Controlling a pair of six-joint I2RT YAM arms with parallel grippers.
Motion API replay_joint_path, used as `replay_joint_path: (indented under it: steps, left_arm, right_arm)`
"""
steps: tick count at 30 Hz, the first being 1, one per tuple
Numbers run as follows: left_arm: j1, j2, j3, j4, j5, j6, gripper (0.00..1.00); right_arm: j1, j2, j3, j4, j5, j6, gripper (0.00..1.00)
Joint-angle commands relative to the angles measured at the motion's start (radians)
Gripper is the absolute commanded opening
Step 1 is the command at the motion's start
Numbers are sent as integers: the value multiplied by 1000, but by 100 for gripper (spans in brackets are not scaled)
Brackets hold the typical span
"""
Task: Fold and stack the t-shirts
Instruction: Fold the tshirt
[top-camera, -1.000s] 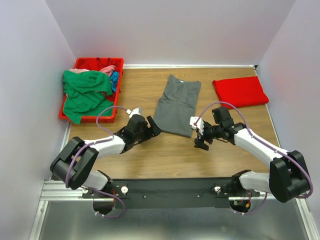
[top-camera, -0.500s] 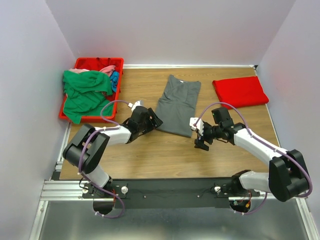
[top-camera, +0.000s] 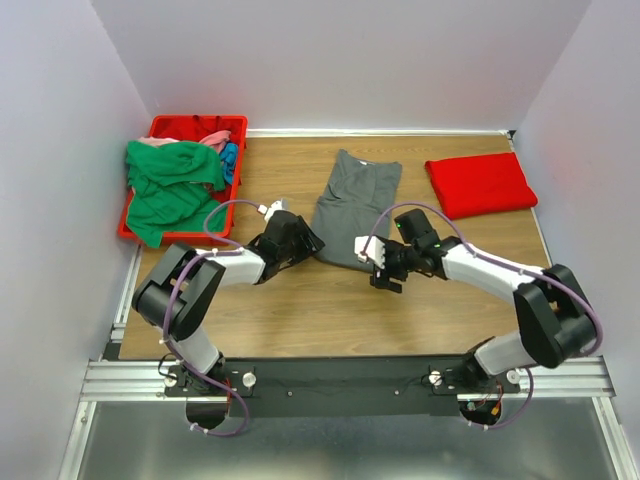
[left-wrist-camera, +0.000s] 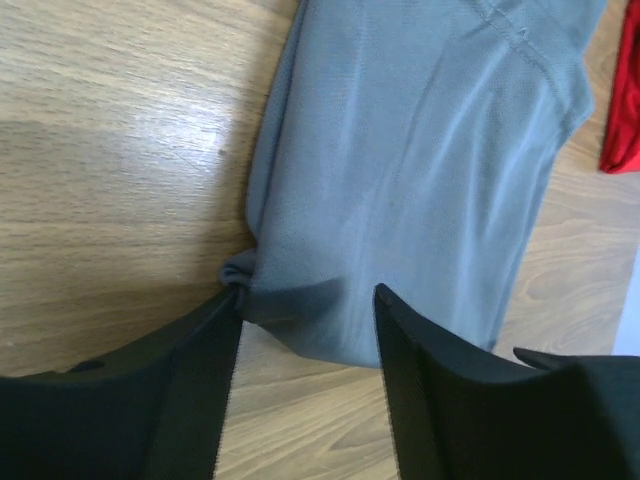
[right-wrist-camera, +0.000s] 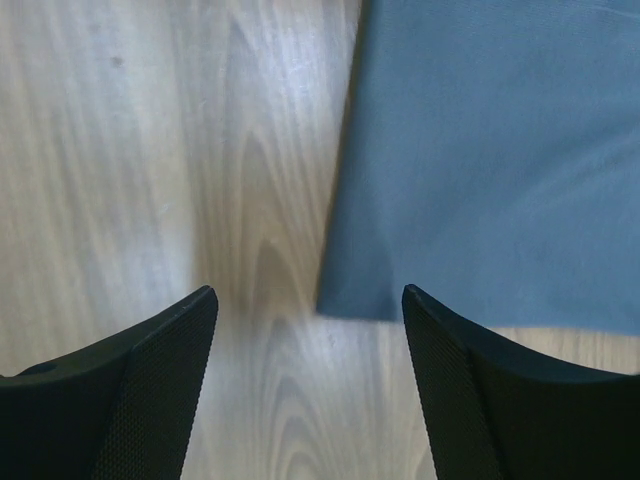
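Note:
The dark grey t-shirt (top-camera: 355, 205) lies folded lengthwise in the middle of the table. My left gripper (top-camera: 306, 243) is open at its near left corner. In the left wrist view the gripper (left-wrist-camera: 305, 330) straddles that corner of the grey shirt (left-wrist-camera: 420, 160), and the left finger (left-wrist-camera: 190, 390) touches the bunched hem. My right gripper (top-camera: 381, 268) is open at the near right corner. In the right wrist view the gripper (right-wrist-camera: 310, 305) frames the corner of the grey shirt (right-wrist-camera: 500, 150). The bright red shirt (top-camera: 480, 183) lies folded at the right. Green (top-camera: 170, 185), pink (top-camera: 213, 139) and blue (top-camera: 230, 158) shirts are heaped at the left.
The red plastic bin (top-camera: 197, 124) holding the heaped shirts stands at the back left corner, with the green shirt spilling over its front rim. White walls close in the table on three sides. Bare wood (top-camera: 330, 310) lies between the grey shirt and the arm bases.
My left gripper has moved up to the grey shirt's near left corner. My right gripper has moved left to the shirt's near right corner. The shirts have not moved.

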Motion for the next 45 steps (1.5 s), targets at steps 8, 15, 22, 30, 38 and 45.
replay_joint_path:
  steps: [8, 15, 22, 30, 38, 45]
  left_arm:
    - [11, 27, -40, -23, 43, 58, 51]
    - [31, 44, -44, 6, 87, 76, 40]
    - [44, 58, -54, 58, 139, 90, 21]
    - [53, 14, -75, 74, 188, 119, 0]
    - [38, -225, -213, 20, 328, 96, 0]
    - [-48, -465, -336, -98, 400, 4, 0]
  right_arm:
    - [94, 203, 73, 183, 255, 47, 69]
    - [95, 249, 81, 203, 301, 79, 58]
    - [95, 246, 61, 190, 272, 91, 23]
    - [95, 196, 64, 63, 115, 67, 0]
    - [97, 84, 75, -254, -71, -24, 1]
    - [114, -134, 7, -467, -156, -77, 0]
